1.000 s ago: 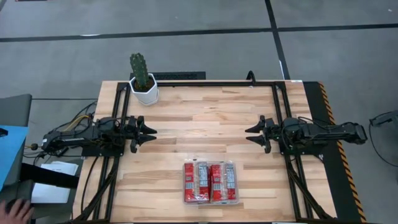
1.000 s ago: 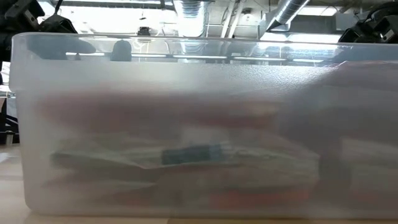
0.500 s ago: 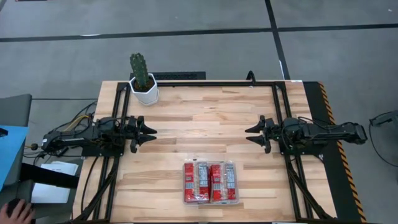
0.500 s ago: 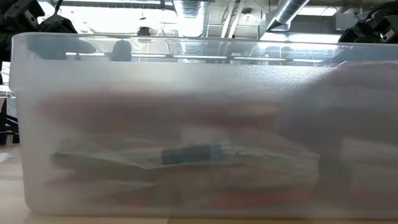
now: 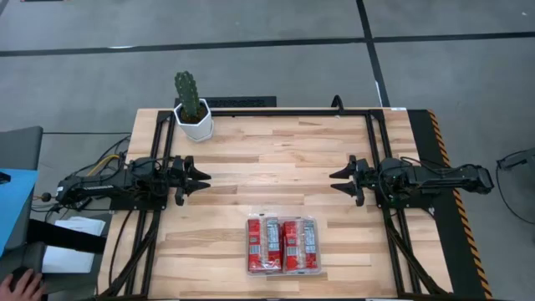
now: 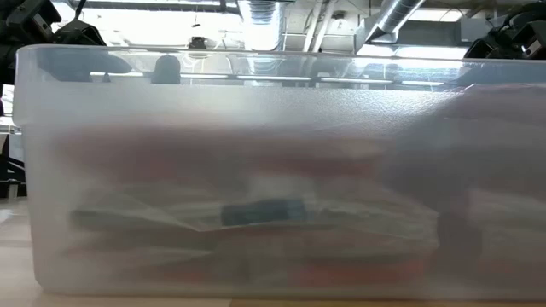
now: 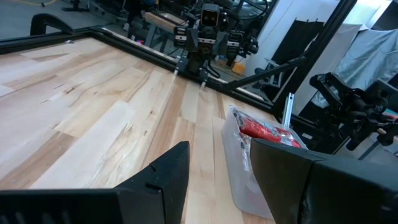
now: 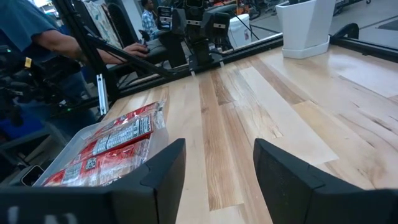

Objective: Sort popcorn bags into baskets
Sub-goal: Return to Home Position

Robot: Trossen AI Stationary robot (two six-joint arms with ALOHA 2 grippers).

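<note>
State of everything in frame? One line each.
Popcorn bags: all in the tray, lying flat side by side; none loose on the table.
Tray: upright at the table's near edge, middle, holding the bags.
Left hand: open, empty, at the table's left side, away from the tray.
Right hand: open, empty, at the table's right side, away from the tray.
Cactus pot: upright at the far left corner.

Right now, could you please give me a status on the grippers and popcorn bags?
Left gripper open, empty, table's left side. Right gripper open, empty, right side. Popcorn bags in clear tray, near edge. Cactus pot aside, far corner.
</note>
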